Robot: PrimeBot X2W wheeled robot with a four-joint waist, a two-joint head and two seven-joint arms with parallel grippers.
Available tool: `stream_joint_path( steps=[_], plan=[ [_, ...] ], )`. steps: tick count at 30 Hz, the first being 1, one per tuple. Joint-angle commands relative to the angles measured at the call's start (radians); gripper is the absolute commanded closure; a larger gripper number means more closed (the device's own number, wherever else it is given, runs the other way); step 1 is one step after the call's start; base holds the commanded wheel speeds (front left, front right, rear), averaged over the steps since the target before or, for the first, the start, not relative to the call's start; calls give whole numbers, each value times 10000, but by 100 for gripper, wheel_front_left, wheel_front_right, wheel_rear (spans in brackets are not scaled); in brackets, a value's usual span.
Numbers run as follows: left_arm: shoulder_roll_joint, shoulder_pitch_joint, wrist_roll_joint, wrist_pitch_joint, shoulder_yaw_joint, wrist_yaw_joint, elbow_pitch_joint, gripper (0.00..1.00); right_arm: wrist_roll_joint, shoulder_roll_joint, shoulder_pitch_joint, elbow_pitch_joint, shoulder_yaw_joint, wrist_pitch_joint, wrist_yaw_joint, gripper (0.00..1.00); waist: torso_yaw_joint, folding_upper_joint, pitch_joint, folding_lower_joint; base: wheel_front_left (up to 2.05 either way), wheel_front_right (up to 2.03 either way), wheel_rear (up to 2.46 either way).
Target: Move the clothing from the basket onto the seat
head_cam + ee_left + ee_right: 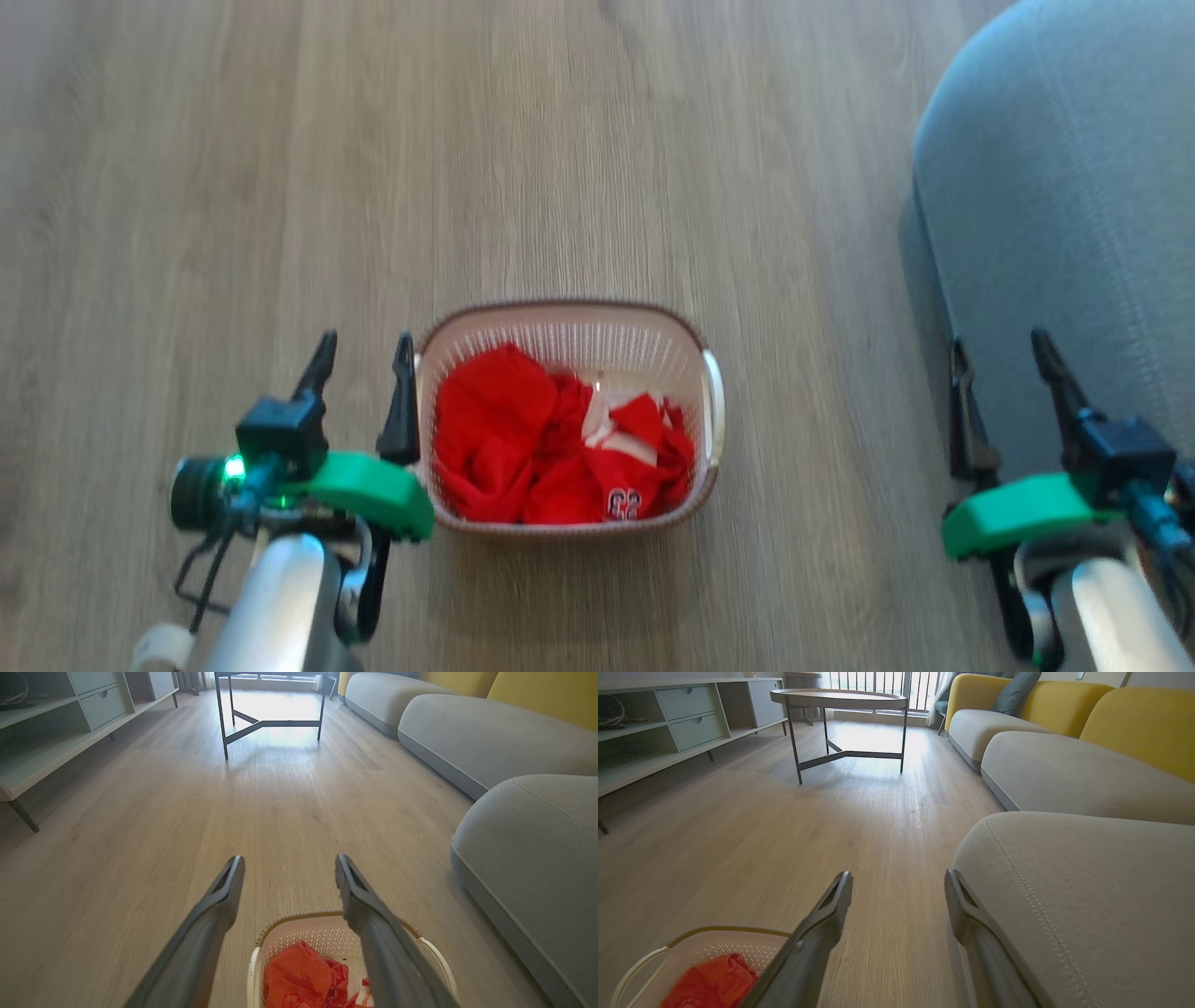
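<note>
Red clothing with white trim and a number 23 lies bunched in the cream basket on the wood floor, centre of the head view. My left gripper stands open just left of the basket's left wall, fingers empty. My right gripper is open at the lower right, beside the front edge of the grey seat. The left wrist view shows the clothing in the basket below the open left gripper. In the right wrist view the open right gripper sits between the basket and the seat.
Further off stand a round side table on thin dark legs, a low pale cabinet with drawers along the left, and more grey sofa cushions with yellow backs. Open wood floor lies beyond the basket.
</note>
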Motion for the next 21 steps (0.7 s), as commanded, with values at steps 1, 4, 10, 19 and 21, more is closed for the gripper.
stream_joint_path(
  steps=[1,4,10,19,21],
  plan=[
    [89,-705,93,-95,324,52,-360,0,-48,-70,-598,-445,121,-132,69,0,-42,0,931,0,0,0,0],
    [89,-1175,142,-95,239,73,-360,0,-52,-76,-957,-555,112,-132,69,0,-51,0,1626,0,0,0,0],
    [89,-2140,297,-95,135,126,-259,0,-85,-39,-1824,-864,206,-132,69,0,-171,0,3011,0,0,0,0],
    [89,-3642,661,-95,-365,46,725,0,-124,96,-2983,-1527,286,-132,69,0,-365,0,4829,0,0,0,0],
    [89,-4211,757,-95,-647,75,1492,0,-99,133,-3232,-1597,328,-132,69,0,-449,0,5296,0,0,0,0]
  ],
)
